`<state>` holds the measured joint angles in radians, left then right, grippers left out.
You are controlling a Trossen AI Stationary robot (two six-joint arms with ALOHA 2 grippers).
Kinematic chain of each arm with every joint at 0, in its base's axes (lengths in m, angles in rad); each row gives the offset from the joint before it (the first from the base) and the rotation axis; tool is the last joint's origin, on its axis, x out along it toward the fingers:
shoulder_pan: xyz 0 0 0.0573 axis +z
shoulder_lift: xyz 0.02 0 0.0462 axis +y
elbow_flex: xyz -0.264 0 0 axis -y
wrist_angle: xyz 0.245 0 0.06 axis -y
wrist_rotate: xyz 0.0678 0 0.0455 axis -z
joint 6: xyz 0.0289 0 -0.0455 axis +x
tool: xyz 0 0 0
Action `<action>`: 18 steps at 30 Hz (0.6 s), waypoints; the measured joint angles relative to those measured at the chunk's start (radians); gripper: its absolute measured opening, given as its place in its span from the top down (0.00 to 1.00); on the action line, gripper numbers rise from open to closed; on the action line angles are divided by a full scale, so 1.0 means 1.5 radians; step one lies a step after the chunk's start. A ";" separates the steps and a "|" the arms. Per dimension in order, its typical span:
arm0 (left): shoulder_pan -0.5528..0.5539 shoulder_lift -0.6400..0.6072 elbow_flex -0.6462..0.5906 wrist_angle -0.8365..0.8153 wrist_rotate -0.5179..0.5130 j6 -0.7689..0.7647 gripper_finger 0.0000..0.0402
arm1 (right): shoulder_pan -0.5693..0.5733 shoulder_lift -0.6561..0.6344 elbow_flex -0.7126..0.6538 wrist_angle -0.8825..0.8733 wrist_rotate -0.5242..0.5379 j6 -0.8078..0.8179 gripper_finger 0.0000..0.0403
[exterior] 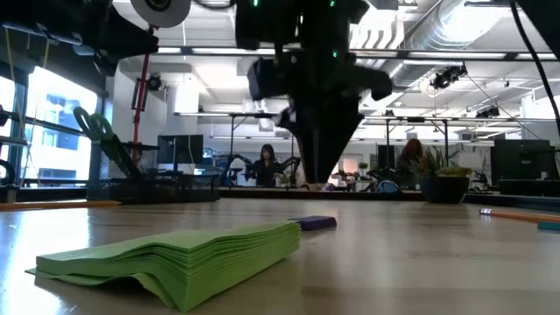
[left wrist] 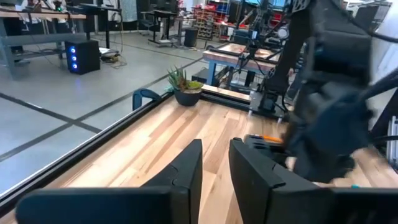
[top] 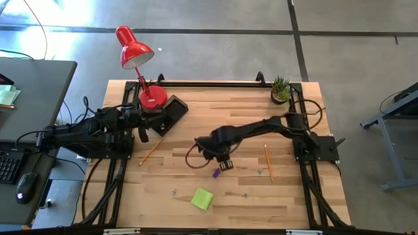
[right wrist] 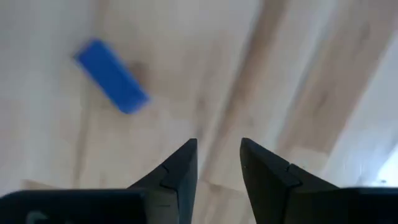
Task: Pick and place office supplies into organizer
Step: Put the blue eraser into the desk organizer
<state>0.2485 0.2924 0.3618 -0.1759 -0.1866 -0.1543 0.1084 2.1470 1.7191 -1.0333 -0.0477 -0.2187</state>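
My right gripper (top: 225,163) hangs over the table's middle, pointing down, its fingers a little open with nothing between them (right wrist: 217,158). The small purple piece (top: 215,173) lies flat just beside it, toward the near edge (right wrist: 112,76) (exterior: 313,223). The lime-green sticky-note pad (top: 202,198) lies flat nearer the near edge (exterior: 184,254). One orange pencil (top: 150,153) lies left of centre, another (top: 267,162) right of centre. The black organizer (top: 166,111) sits far left; green-handled scissors (exterior: 94,129) stand in it. My left gripper (top: 142,134) waits beside the organizer, a little open (left wrist: 214,168).
A red desk lamp (top: 137,49) stands with its round base (top: 152,96) next to the organizer. A small potted plant (top: 281,88) sits at the far right corner. Tiny metal clips (top: 174,192) (top: 245,194) lie scattered near the pad. People show in the room beyond.
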 joint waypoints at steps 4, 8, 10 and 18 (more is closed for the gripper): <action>0.000 0.000 0.000 -0.002 0.015 0.013 0.81 | 0.044 0.000 0.000 0.033 -0.038 -0.032 0.76; 0.000 0.000 0.000 0.013 0.019 0.043 0.80 | 0.077 0.007 -0.001 0.066 -0.043 -0.060 0.78; 0.000 0.000 0.000 0.033 0.023 0.059 0.80 | 0.082 0.008 -0.001 0.087 -0.032 -0.072 0.79; 0.000 0.000 0.000 0.092 0.055 0.111 0.80 | 0.081 0.009 -0.001 0.094 -0.022 -0.098 0.72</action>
<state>0.2485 0.2924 0.3618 -0.0379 -0.1043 0.0123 0.2295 2.1601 1.7184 -0.8921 -0.0807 -0.3653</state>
